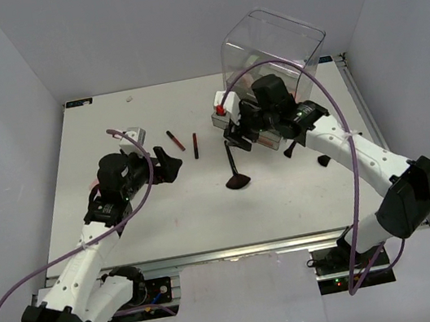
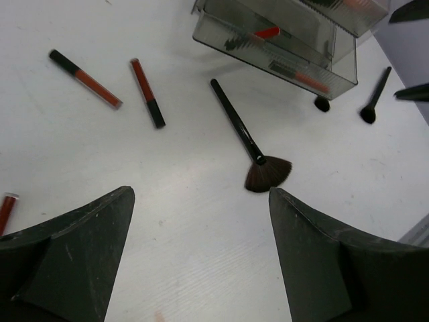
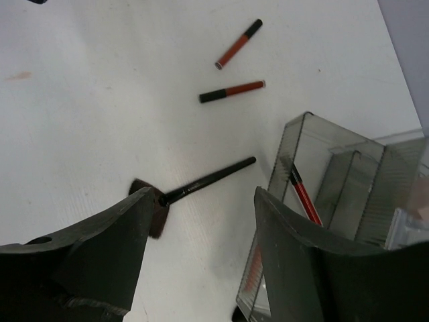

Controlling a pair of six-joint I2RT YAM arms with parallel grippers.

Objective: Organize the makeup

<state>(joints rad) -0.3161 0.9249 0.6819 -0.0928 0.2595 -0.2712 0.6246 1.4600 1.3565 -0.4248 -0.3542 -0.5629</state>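
Observation:
A black-handled fan brush point(image 1: 234, 168) lies mid-table, its dark fan head point(image 2: 268, 176) toward the near edge. Two dark-red pencil sticks point(image 1: 175, 140) point(image 1: 195, 145) lie just left of it, and a third stick point(image 2: 5, 209) shows at the left wrist view's edge. My right gripper point(image 1: 233, 140) hovers open above the brush handle point(image 3: 208, 178), with nothing between its fingers. To the left, my left gripper point(image 1: 173, 166) is open over bare table, and the fan head is just beyond its right finger point(image 2: 315, 255). A red pencil point(image 3: 305, 198) lies inside the clear box.
The large clear drawer box point(image 1: 271, 52) stands at the back right, partly behind the right arm. Two small black brushes point(image 2: 322, 104) point(image 2: 375, 97) lie on the table near the box's front. White walls close in the table on three sides.

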